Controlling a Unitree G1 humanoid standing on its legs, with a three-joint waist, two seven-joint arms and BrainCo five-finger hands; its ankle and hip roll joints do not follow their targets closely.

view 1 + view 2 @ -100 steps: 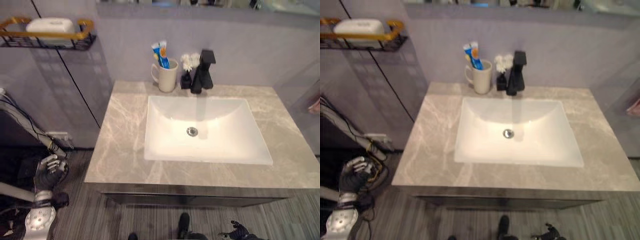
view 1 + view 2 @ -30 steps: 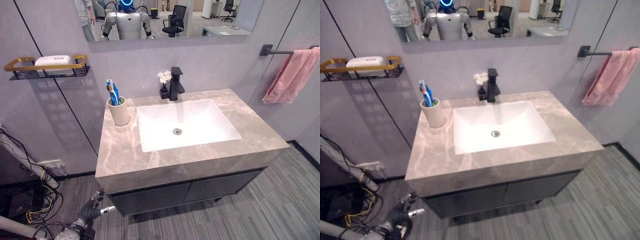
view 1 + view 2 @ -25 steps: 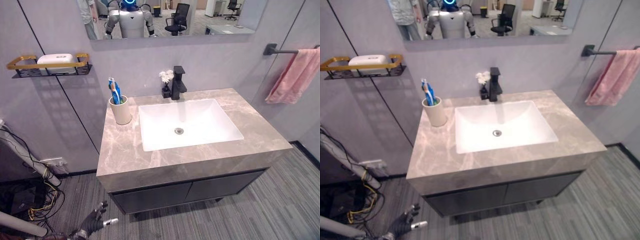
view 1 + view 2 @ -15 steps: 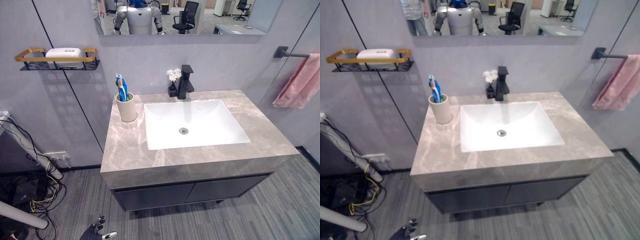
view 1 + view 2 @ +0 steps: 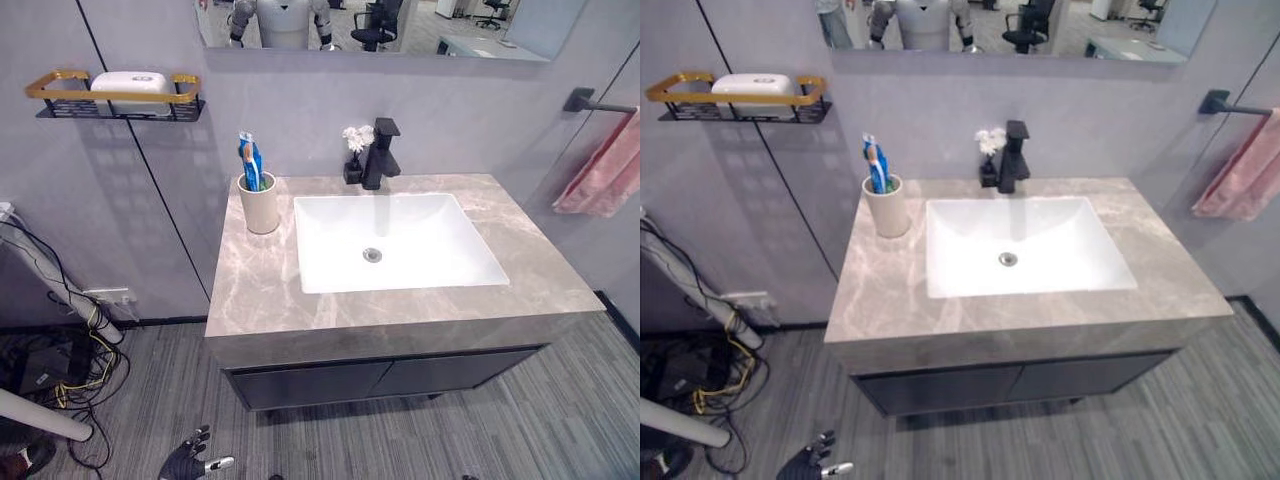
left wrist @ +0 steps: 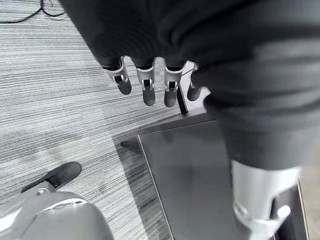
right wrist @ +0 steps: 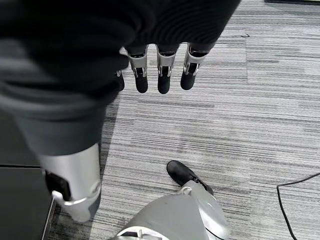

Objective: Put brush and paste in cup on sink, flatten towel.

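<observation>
A cream cup (image 5: pixel 260 205) stands on the grey marble counter (image 5: pixel 255 295), left of the white sink (image 5: pixel 400 245). A blue toothbrush and toothpaste tube (image 5: pixel 250 162) stand upright in the cup. A pink towel (image 5: pixel 598 178) hangs bunched from a black bar (image 5: pixel 592 101) on the wall at the far right. My left hand (image 5: pixel 189 463) hangs low over the floor in front of the cabinet, its fingers (image 6: pixel 145 86) straight and holding nothing. My right hand's fingers (image 7: pixel 160 76) are also straight, hanging empty over the floor.
A black faucet (image 5: pixel 381 155) and a small vase of white flowers (image 5: pixel 355 150) stand behind the sink. A gold-railed wall shelf (image 5: pixel 118 95) carries a white box. Dark cabinet doors (image 5: pixel 380 378) sit under the counter. Cables (image 5: pixel 75 345) lie at the left.
The camera has pulled back from the sink and shifted, so the towel bar has come into view. My left hand has dropped lower toward the floor.
</observation>
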